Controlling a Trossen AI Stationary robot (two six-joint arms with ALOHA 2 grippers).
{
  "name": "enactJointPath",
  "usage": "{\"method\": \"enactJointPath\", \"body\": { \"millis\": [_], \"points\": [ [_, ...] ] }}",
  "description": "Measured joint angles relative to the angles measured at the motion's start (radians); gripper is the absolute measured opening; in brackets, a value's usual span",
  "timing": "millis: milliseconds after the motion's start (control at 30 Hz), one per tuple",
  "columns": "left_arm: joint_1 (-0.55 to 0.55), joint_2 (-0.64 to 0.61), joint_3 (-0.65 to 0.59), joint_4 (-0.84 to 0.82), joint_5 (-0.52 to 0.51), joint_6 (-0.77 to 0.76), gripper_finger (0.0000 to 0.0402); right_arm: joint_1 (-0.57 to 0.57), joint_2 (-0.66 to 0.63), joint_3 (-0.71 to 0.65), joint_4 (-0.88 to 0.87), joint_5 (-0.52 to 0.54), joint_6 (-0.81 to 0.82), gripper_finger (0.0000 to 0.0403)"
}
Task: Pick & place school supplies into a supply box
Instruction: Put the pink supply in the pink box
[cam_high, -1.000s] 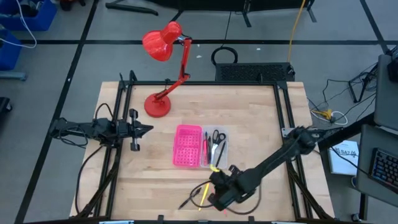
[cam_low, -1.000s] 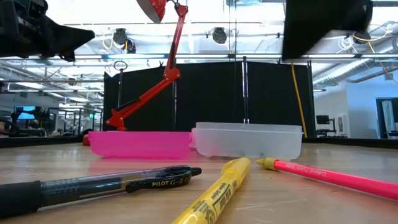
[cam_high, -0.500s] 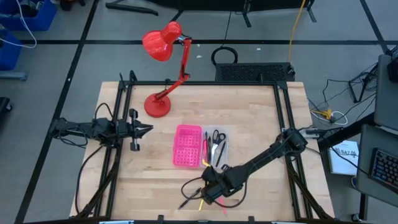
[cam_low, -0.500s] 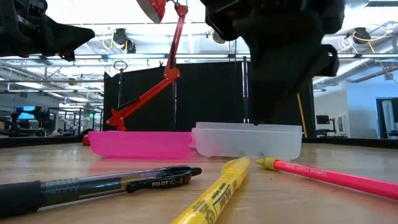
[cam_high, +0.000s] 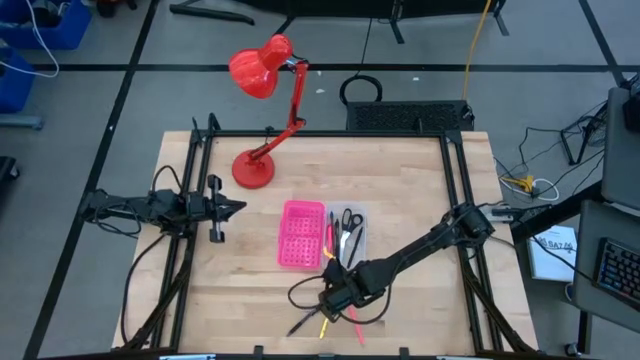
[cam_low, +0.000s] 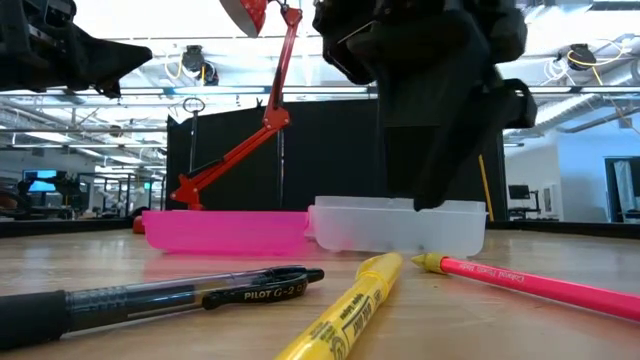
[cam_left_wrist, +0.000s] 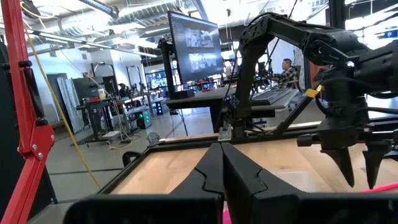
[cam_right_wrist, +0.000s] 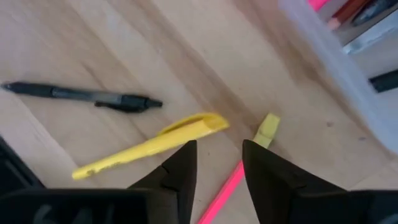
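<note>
1. Nearest the low camera, three supplies lie loose on the table (cam_high: 400, 190): a black pen (cam_low: 150, 297), a yellow highlighter (cam_low: 345, 310) and a pink pencil (cam_low: 535, 283), none yet picked up
2. The right gripper (cam_right_wrist: 214, 163) has come down a little over the last second and now hangs just above these items; its fingers stand a little apart with nothing between them, the pink pencil's tip showing in the gap and the highlighter just beside one finger (cam_right_wrist: 177, 168)
3. I judge this as lining up for the next pick, most likely the pink pencil or the highlighter
4. Just beyond, the supply box (cam_high: 318, 236) sits unmoved, its clear tray (cam_low: 400, 227) already holding scissors (cam_high: 347, 221) and some pens, the pink half (cam_low: 225, 231) alongside
5. Farthest off, the left gripper (cam_high: 232, 208) has stayed parked at the left edge, fingers closed on nothing, near the red lamp (cam_high: 262, 80)
</note>
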Motion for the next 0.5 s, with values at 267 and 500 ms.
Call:
{"method": "enactJointPath", "body": {
  "millis": [267, 500],
  "points": [
    [0.000, 0.000, 0.000, 0.000, 0.000, 0.000, 0.0035, 0.001, 0.001, 0.000, -0.024, 0.028, 0.001, 0.0125],
    [0.000, 0.000, 0.000, -0.003, 0.000, -0.008, 0.0041, -0.008, 0.032, -0.002, -0.047, 0.025, 0.004, 0.0124]
  ]
}}
